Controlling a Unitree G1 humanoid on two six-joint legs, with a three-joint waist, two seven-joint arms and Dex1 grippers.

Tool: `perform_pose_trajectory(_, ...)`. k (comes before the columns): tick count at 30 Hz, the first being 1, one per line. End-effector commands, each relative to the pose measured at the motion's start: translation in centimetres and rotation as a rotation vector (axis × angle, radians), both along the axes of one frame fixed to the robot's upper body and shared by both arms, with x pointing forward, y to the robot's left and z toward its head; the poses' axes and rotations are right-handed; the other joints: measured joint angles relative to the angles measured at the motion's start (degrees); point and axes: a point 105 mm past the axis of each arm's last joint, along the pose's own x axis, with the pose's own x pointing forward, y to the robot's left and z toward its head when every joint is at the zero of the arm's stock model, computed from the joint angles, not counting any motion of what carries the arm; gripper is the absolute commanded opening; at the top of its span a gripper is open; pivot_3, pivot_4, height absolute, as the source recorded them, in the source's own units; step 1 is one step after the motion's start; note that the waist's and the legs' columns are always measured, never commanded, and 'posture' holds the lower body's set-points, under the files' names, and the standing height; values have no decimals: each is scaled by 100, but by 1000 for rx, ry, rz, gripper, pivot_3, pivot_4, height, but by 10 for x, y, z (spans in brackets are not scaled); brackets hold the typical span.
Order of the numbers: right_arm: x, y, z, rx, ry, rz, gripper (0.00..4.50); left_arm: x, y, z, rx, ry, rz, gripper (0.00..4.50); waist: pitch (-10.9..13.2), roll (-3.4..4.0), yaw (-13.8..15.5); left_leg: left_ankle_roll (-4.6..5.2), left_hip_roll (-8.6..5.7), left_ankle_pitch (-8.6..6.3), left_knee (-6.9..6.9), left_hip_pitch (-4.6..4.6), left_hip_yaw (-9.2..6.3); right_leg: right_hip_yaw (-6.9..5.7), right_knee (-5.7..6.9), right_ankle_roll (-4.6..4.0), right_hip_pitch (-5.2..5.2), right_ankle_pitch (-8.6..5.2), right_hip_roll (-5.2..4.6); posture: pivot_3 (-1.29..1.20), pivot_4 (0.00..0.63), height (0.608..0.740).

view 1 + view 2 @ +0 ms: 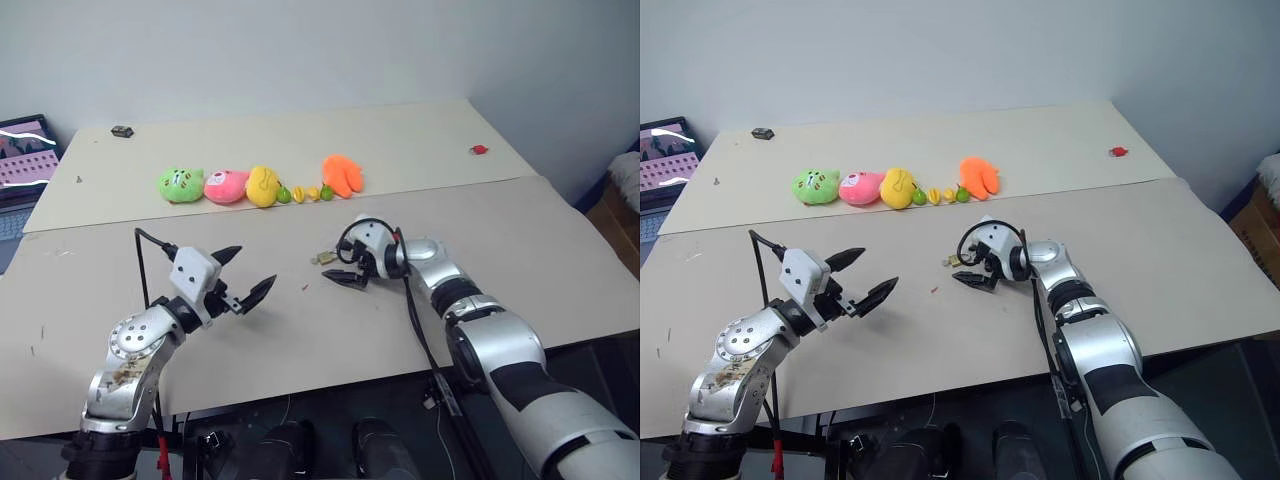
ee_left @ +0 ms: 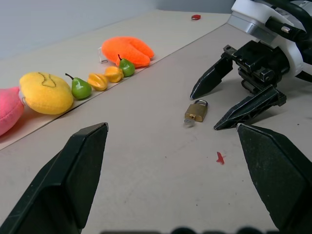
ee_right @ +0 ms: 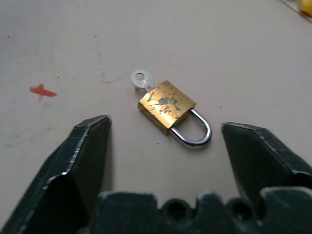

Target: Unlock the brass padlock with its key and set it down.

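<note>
The brass padlock (image 3: pixel 167 107) is lying flat on the beige tabletop (image 1: pixel 520 250), its silver shackle (image 3: pixel 197 132) closed and the key (image 3: pixel 141 80) sticking out of the bottom of its body. The right gripper (image 3: pixel 165 146) is hanging low over the tabletop just beside the padlock, its jaws spread with one black finger on either side of the lock and neither one touching it. A small red mark (image 3: pixel 41 90) is showing on the tabletop close by. The left gripper (image 1: pixel 243 277) is hovering above the tabletop, well apart from the padlock and pointing toward it, its jaws also spread wide and gripping nothing. Farther back, along the seam between the two boards, a row of toys is sitting: a green one (image 1: pixel 180 184), a pink one (image 1: pixel 226 186), a yellow one (image 1: pixel 263 186), several small plastic fruits (image 1: pixel 305 193) and an orange one (image 1: pixel 342 175). A small red object (image 1: pixel 479 150) is resting near the far right edge.
</note>
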Motion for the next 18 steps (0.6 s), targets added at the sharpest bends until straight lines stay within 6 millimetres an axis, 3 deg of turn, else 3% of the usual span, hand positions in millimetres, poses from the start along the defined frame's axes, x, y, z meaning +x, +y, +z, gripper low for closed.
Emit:
perform_pose_trajectory(1, 1, 3, 3, 1, -22, 4, 2658, -3, 1, 11, 1, -47, 10, 4500, 0, 0, 10, 0, 0, 0, 0, 0, 0, 0, 0, 0, 0, 0, 0, 0, 150, 740)
perform_pose_trajectory(5, 1, 3, 5, 5, -27, 10, 1362, -3, 1, 11, -5, -50, 15, 4500, 0, 0, 32, 0, -1, 0, 0, -1, 0, -1, -1, 0, 0, 0, 0, 0, 150, 740)
perform_pose_trajectory(7, 1, 2, 6, 10, -32, 8, 947, -2, 1, 11, -7, -52, 16, 4500, 0, 0, 32, 0, -1, 0, 0, -1, 0, -2, -3, 0, 1, 0, 0, 0, 150, 740)
perform_pose_trajectory(18, 4, -12, 10, 45, -79, -34, 946, 6, 4, 11, -39, -46, 36, 4500, 0, 0, 42, 0, -1, 0, 0, -1, 0, -2, -3, 0, 2, 0, -1, 0, 150, 740)
